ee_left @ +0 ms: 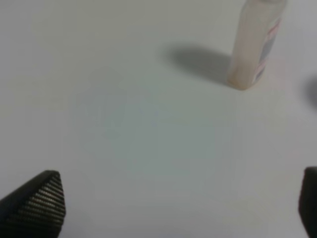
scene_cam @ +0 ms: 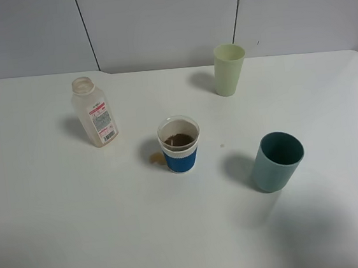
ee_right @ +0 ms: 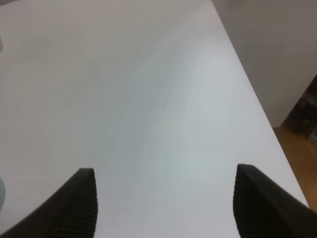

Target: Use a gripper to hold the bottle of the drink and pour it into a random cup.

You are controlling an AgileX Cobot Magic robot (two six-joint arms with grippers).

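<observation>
The clear squarish bottle (scene_cam: pixel 94 112) with a pink-and-white label stands upright and uncapped on the white table at the left; it looks empty. The left wrist view also shows the bottle (ee_left: pixel 255 44), well ahead of my left gripper (ee_left: pixel 181 203), which is open and empty. The short cup (scene_cam: pixel 179 144) with a white band over a blue band stands in the middle and holds the brown drink (scene_cam: pixel 178 140). My right gripper (ee_right: pixel 163 201) is open and empty over bare table. Neither gripper shows in the exterior high view.
A tall pale green cup (scene_cam: pixel 229 69) stands at the back right. A teal cup (scene_cam: pixel 276 161) stands to the right of the blue-banded cup. A small brown spill (scene_cam: pixel 158 158) lies just left of that cup. The table's right edge (ee_right: pixel 257 99) shows in the right wrist view.
</observation>
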